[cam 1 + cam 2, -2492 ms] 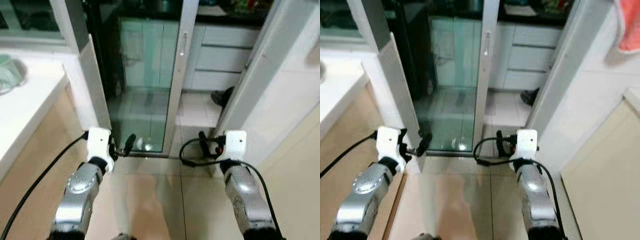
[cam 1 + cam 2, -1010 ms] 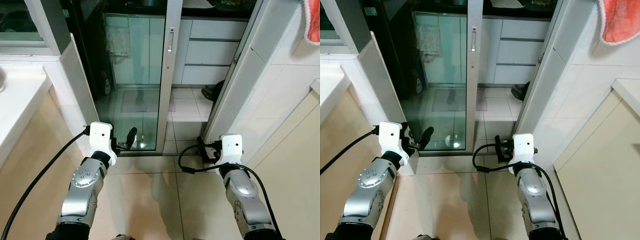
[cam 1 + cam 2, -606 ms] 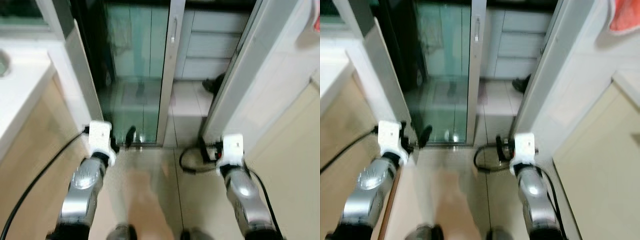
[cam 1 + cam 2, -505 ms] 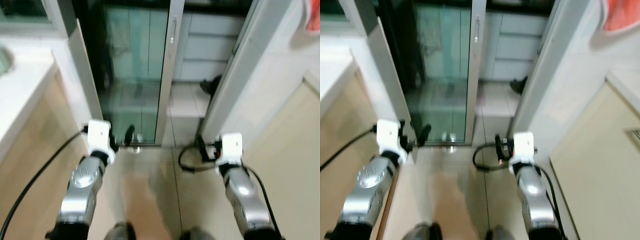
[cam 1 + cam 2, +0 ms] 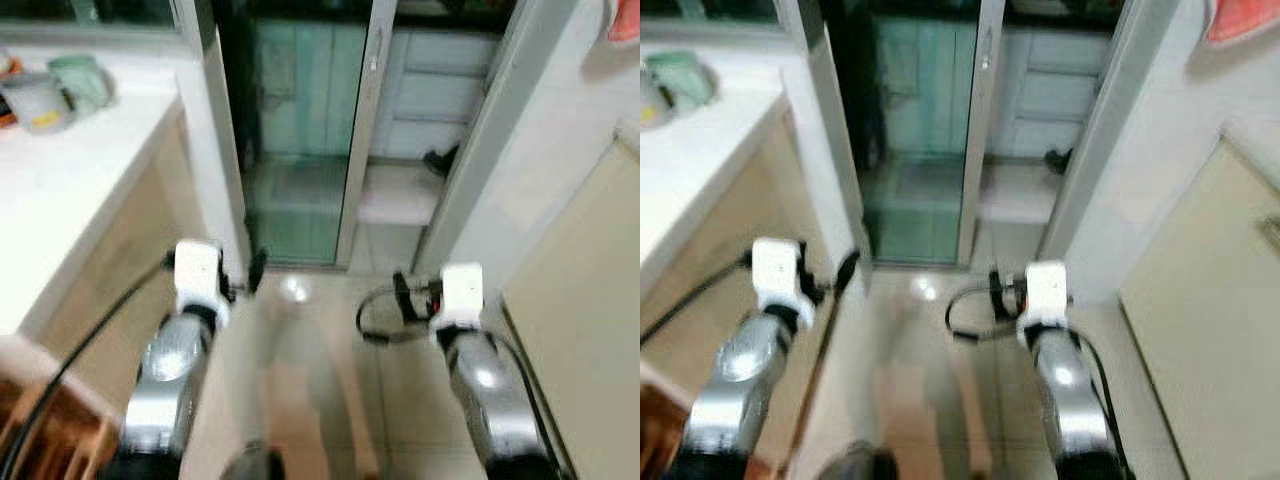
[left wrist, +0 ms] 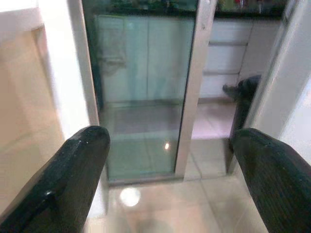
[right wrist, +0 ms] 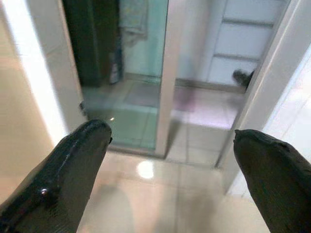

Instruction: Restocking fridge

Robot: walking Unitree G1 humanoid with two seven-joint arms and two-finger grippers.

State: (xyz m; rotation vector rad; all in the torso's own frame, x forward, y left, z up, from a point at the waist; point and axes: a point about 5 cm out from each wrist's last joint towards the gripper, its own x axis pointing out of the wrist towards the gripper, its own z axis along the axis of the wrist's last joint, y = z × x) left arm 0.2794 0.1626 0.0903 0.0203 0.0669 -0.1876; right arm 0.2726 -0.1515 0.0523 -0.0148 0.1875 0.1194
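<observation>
Ahead: glass sliding door (image 5: 300, 150) w/ metal frame, white counter (image 5: 70, 190) on robot's left w/ two cups (image 5: 55, 90), cream cabinet (image 5: 590, 330) right. L gripper (image 6: 167, 179) and R gripper (image 7: 170, 179) held out over tile floor (image 5: 320, 390), fingers spread wide, nothing held; can't tell where fridge is. Vs 0.5 s ago, view swung left: more counter, cups now in view, blurred.

Glossy tiled floor (image 5: 330, 390), glass sliding door (image 5: 300, 150) in a metal frame, matt white countertop (image 5: 80, 170).
</observation>
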